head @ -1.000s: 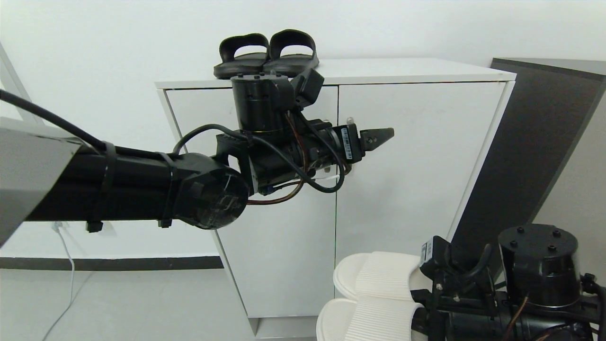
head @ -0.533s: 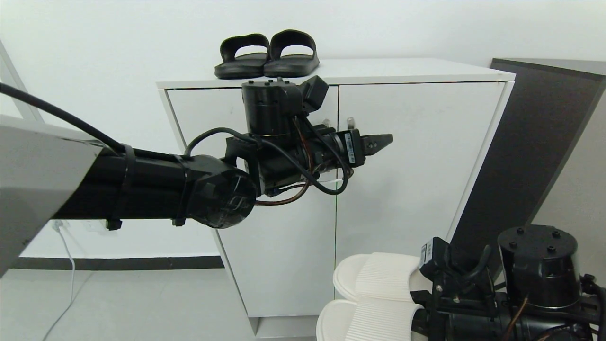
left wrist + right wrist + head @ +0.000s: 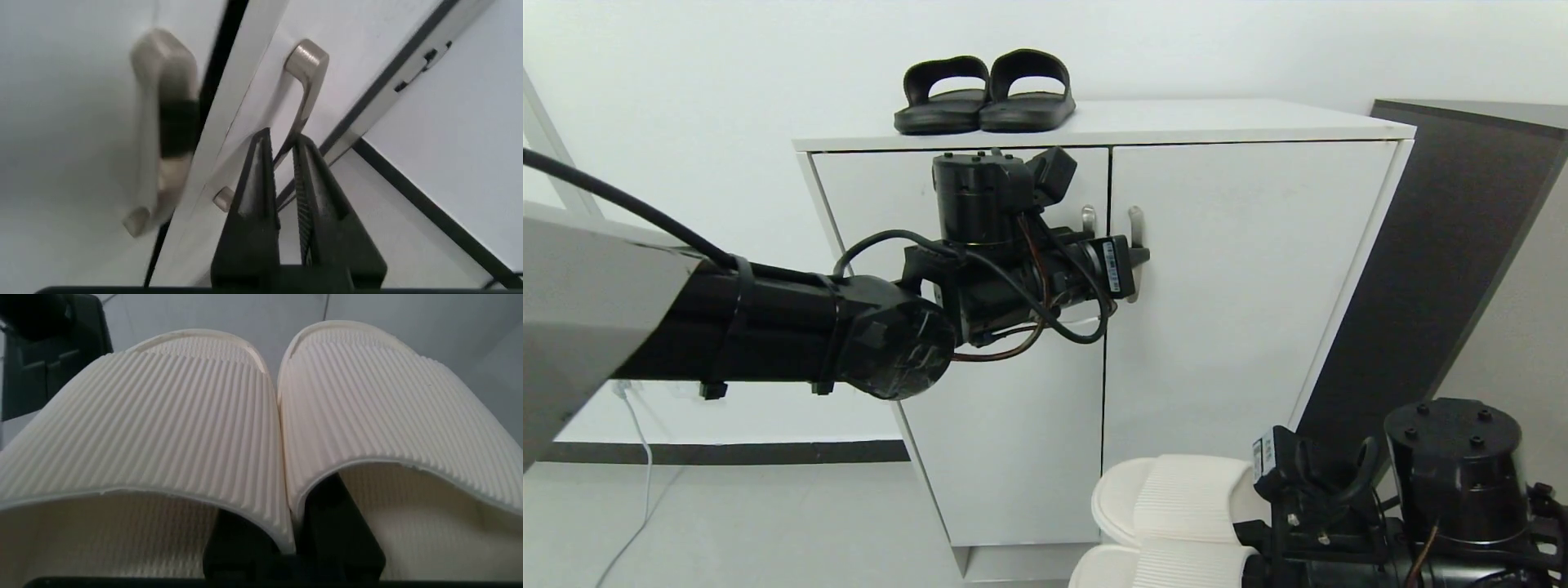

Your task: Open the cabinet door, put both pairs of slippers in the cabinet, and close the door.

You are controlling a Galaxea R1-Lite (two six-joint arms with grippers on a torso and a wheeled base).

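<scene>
A white two-door cabinet [image 3: 1241,269] stands before me with both doors shut. On its top rests a pair of black slippers [image 3: 985,91]. My left gripper [image 3: 1141,255] sits at the right door's handle [image 3: 1135,224]. In the left wrist view the narrow fingers [image 3: 258,175] of the left gripper [image 3: 282,147] stand almost together, with the handle [image 3: 306,65] running between them. The other door's handle [image 3: 163,122] is beside it. Low at the right, my right gripper [image 3: 1258,535] is shut on a pair of white ribbed slippers [image 3: 1176,498], [image 3: 188,416], held side by side.
A dark grey panel [image 3: 1437,245] leans against the cabinet's right side. A white wall is behind, with a black skirting strip [image 3: 727,452] and a white cable [image 3: 645,482] at the lower left. Bare floor lies left of the cabinet.
My left gripper has closed on the door handle. The right arm with the white slippers has sunk slightly.
</scene>
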